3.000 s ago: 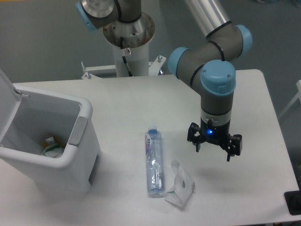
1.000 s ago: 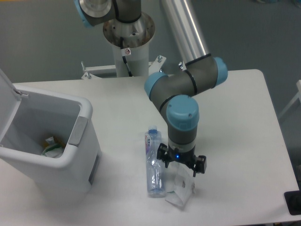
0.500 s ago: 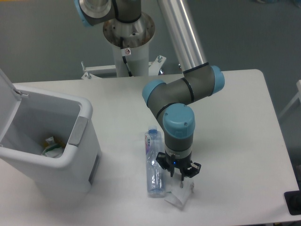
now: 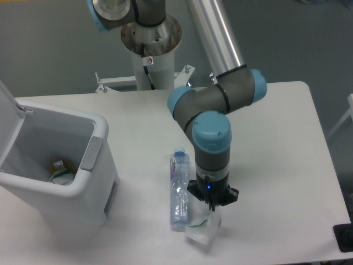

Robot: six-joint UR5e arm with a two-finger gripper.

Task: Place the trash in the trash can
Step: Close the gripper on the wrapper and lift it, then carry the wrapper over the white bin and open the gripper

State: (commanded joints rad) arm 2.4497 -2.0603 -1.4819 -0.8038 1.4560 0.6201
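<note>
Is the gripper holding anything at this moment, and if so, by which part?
The gripper appears shut on the crumpled wrapper, pinching its upper edge, beside the bottle. Whether the wrapper is off the table cannot be told.

A white table (image 4: 165, 116) with rounded corners stands on a grey-blue floor (image 4: 49, 49); the lighting is soft and even.
</note>
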